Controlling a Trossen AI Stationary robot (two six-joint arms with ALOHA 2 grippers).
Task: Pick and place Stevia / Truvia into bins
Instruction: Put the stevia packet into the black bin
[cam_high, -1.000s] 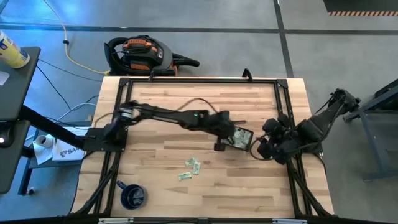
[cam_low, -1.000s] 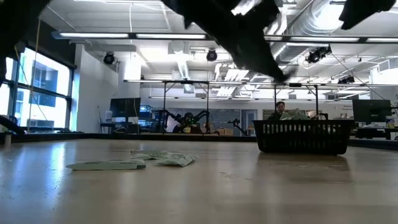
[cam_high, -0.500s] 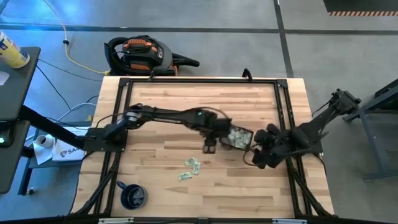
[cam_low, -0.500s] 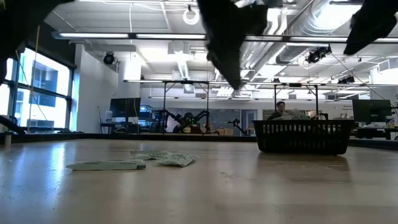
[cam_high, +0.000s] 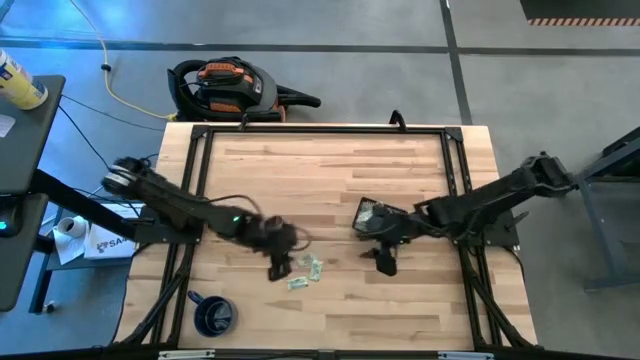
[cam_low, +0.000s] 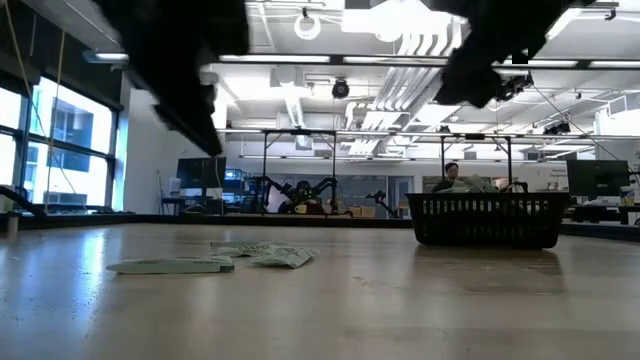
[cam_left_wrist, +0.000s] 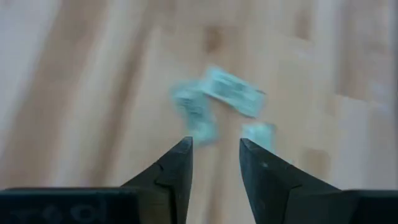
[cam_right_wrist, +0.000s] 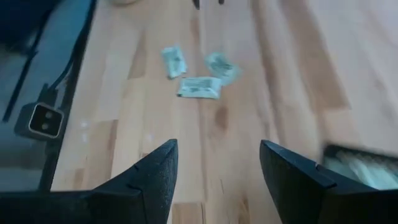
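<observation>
Both sets of jaws stand parted with nothing between them. On the left gripper (cam_left_wrist: 214, 155) the two dark fingers (cam_left_wrist: 174, 171) show a narrow gap, and bare wood of the surface (cam_high: 330, 170) is seen through it. Just ahead of its fingertips lie three Stevia / Truvia sachets (cam_left_wrist: 227, 93), pale green, loose on the wood and close together; none of them touches the jaws. From above, the left gripper (cam_high: 280, 262) hangs right beside this little cluster of sachets (cam_high: 305, 272).

The right gripper (cam_right_wrist: 217, 165) holds its fingers wider apart, also empty. The same three sachets (cam_right_wrist: 198, 87) lie well ahead of it, farther out on the wood. From above, the right gripper (cam_high: 385, 258) sits just beside the black tray (cam_high: 366, 217), on the side toward the sachets. The tray holds pale packets already. In the level view the tray (cam_low: 487, 220) stands flat on the wood, well apart from the loose sachets (cam_low: 215, 260). A dark blue mug (cam_high: 213, 315) stands near the surface's edge, off to one side of the left jaws.
</observation>
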